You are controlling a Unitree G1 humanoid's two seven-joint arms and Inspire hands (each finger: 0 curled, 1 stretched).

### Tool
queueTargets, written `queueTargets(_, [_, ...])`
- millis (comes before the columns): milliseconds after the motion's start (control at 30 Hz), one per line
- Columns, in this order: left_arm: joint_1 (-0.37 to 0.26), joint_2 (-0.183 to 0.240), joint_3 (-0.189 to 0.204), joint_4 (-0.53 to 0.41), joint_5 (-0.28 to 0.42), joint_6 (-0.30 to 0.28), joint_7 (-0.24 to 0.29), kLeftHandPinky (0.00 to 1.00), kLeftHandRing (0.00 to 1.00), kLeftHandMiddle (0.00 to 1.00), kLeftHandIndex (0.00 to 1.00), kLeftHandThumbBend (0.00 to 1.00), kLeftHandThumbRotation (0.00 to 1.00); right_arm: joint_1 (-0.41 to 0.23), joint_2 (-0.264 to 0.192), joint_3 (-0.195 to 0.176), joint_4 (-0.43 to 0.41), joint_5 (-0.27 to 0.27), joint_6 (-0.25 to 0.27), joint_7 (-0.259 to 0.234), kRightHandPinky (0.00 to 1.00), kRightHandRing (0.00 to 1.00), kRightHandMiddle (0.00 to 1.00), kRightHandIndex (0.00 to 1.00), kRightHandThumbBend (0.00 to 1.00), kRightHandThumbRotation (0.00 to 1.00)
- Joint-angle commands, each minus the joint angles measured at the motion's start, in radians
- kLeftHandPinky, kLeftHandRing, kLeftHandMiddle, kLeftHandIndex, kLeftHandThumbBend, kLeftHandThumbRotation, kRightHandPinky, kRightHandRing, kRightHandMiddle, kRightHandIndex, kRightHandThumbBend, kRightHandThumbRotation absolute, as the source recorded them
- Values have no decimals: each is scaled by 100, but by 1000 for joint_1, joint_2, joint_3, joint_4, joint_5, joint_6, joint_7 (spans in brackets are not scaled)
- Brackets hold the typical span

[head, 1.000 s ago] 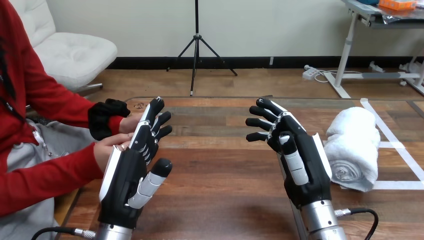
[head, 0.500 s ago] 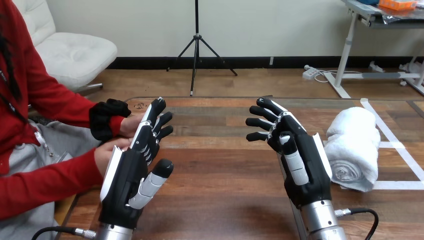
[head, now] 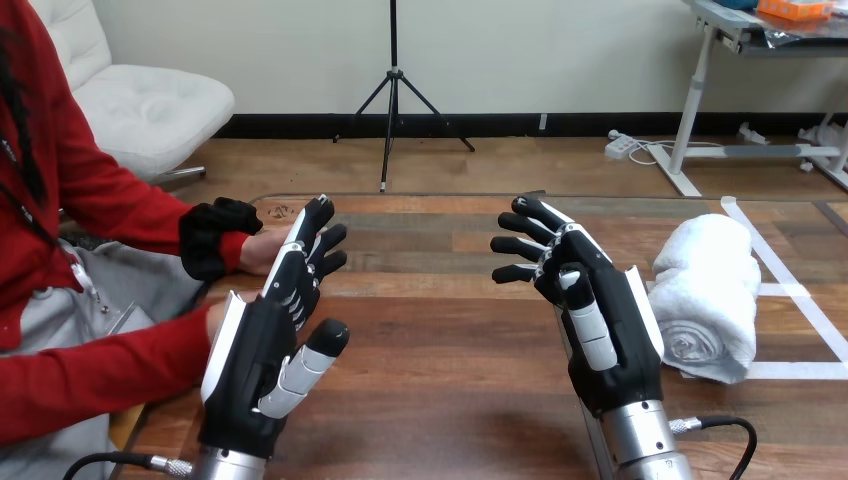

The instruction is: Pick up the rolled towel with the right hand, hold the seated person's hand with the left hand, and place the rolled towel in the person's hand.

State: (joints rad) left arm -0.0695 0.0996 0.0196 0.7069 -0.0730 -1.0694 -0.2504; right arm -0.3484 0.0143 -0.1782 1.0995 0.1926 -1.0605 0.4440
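A white rolled towel [head: 706, 297] lies on the wooden table [head: 450, 370] at the right, just right of my right hand [head: 590, 320]. That hand is raised over the table, open, fingers spread, holding nothing. My left hand [head: 262, 350] is raised at the left, open with straight fingers. The person's hand [head: 255, 250] rests at the table's left edge, right behind my left hand's fingers; whether they touch I cannot tell. Their nearer hand is mostly hidden behind my left palm.
White tape lines [head: 790, 290] mark the table around the towel at the far right. The person's red sleeves [head: 110, 360] run along the left edge. Bare wood lies between my two hands.
The person's nearer arm has slid a little toward me and to the right, its hand now hidden behind my left palm. My two hands have stayed in place.
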Motion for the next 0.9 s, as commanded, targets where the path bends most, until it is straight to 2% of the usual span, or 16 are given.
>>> queueTargets(0, [-48,5,8,-43,-14,-1,1,89,93,97,96,100,88,-57,10,-6,-7,8,-24,-1,60,73,79,80,100,83])
queueTargets(867, [-32,2,5,-53,-10,-3,2,89,93,98,96,100,87,-47,7,-1,-17,0,-25,-8,60,73,79,80,100,83])
